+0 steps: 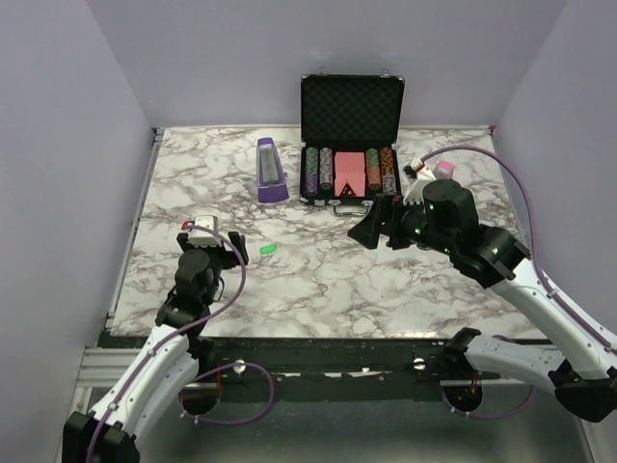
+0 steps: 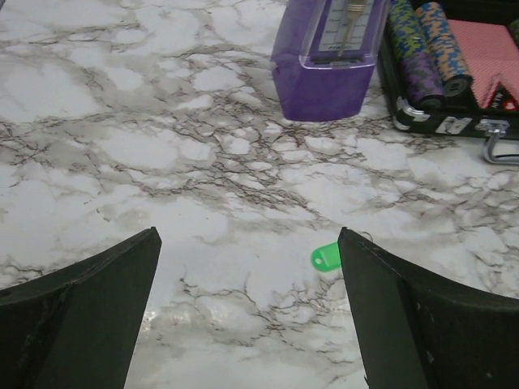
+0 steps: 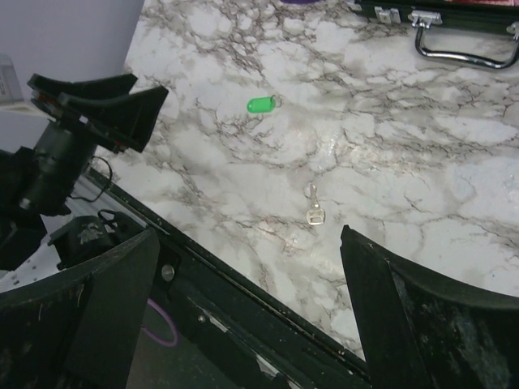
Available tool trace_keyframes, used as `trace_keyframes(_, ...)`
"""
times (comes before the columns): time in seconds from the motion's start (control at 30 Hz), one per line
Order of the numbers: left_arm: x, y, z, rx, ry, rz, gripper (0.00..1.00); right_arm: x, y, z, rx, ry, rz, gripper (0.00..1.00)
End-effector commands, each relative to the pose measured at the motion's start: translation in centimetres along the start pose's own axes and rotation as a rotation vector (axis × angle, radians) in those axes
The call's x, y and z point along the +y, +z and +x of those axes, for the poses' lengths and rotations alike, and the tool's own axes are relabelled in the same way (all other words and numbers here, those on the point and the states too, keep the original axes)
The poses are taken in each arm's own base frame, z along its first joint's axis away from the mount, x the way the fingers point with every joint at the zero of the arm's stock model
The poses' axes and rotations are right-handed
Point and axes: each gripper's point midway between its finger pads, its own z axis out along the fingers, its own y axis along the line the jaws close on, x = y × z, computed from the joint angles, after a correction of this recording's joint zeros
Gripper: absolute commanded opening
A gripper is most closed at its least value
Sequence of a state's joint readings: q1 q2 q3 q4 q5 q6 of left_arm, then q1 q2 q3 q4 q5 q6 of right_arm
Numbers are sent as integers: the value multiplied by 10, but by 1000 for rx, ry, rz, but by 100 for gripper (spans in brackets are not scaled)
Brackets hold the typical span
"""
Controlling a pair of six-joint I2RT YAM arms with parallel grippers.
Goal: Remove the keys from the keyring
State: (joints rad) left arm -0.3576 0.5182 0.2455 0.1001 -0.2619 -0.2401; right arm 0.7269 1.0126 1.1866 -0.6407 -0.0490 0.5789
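Left hand (image 1: 238, 251) (image 2: 246, 235): fingers wide apart, holding nothing, hovering over the left part of the surface (image 1: 318, 289), which was marbled white and grey.

Keyring (image 1: 268, 249) (image 2: 325, 257) (image 3: 261, 104): green oval tag with a thin ring at one end. It lay flat on the surface just right of the left hand, close beside that hand's right finger (image 2: 405, 316) in the left wrist view, and touched by neither hand.

Right hand (image 1: 381, 231) (image 3: 249, 235): fingers wide apart, empty, raised above the surface right of centre, just on the near side of the case.

Key (image 3: 315, 207): one small silver key, flat on the surface, off the ring and well apart from the tag, between the tag and the right hand. It was too small to make out in the top view.

Metronome (image 1: 270, 172) (image 2: 324, 65): purple, upright, beyond the keyring.

Case (image 1: 350, 106) (image 2: 422, 113): black, lid raised, at the far middle, holding rows of chips and a red card deck. Its metal handle (image 3: 466, 44) faced the near side.
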Motion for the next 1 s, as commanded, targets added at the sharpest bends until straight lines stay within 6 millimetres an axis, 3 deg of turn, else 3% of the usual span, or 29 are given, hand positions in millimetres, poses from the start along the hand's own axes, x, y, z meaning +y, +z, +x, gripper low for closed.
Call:
trace_keyframes(0.0, 10, 20, -31, -128, 10, -26, 99, -6, 8, 7, -16, -8, 5, 100)
trace_keyframes(0.07, 14, 27, -41, -170, 13, -22, 99, -9, 10, 9, -7, -13, 12, 100)
trace_keyframes(0.2, 38, 44, -42, -156, 29, -86, 99, -17, 17, 14, -2, -15, 45, 100)
trace_keyframes(0.3, 57, 55, -28, -124, 19, -128, 99, -27, 22, 16, -15, -3, 78, 100)
trace_keyframes(0.4, 64, 58, -17, -130, 14, -136, 99, -25, 23, 22, -13, 1, 53, 100)
trace_keyframes(0.53, 64, 60, -21, -157, 1, -124, 99, -29, 21, 24, -34, 12, 57, 100)
trace_keyframes(0.97, 33, 91, -23, -71, 57, 77, 99, -34, 24, 25, -56, 32, 68, 100)
